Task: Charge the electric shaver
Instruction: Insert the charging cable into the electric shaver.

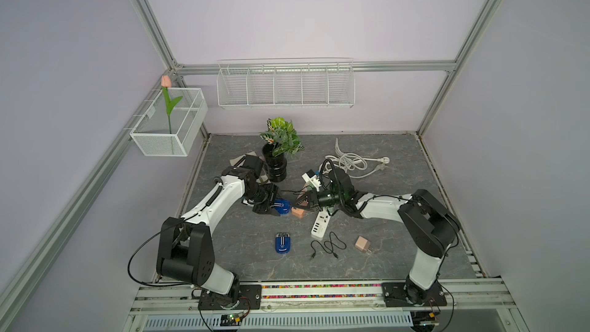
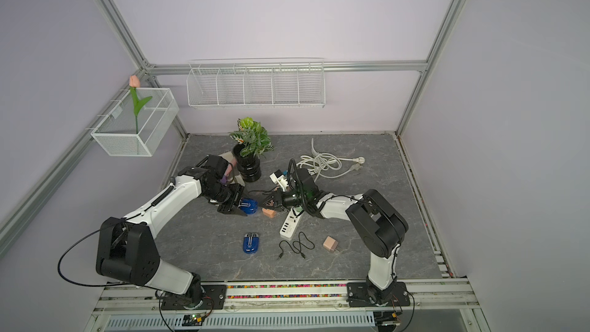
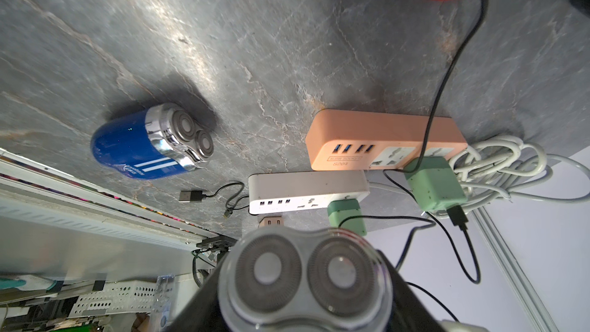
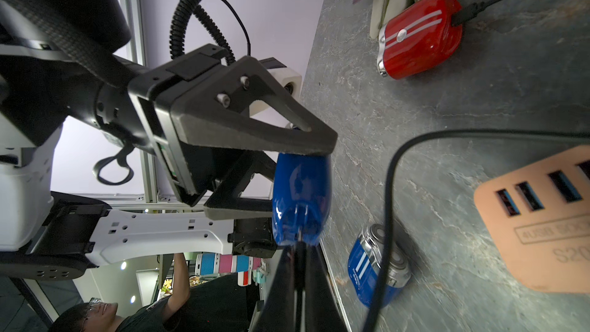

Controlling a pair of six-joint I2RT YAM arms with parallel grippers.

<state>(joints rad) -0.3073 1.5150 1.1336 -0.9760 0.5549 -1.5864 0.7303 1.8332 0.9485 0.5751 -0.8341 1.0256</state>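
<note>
We are at the plugging-in step. Our left pincer (image 4: 295, 177) clamps the blue shaver (image 4: 301, 206), its port end right at the tips of our right pincer (image 4: 300, 249). That one is pinched shut, and any plug is hidden. Next comes a straight, aligned push, we judge.

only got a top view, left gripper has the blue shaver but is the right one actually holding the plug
observer: Yes. The right wrist view shows the right gripper shut on a thin dark plug, right at the base of the blue shaver.
operator: is it in the port
observer: The plug tip meets the recessed port in the shaver's end. The fingers hide whether it is seated.
operator: where do the heads point
observer: In the left wrist view the two round heads face straight into the lens, so they point away from the right gripper.
</note>
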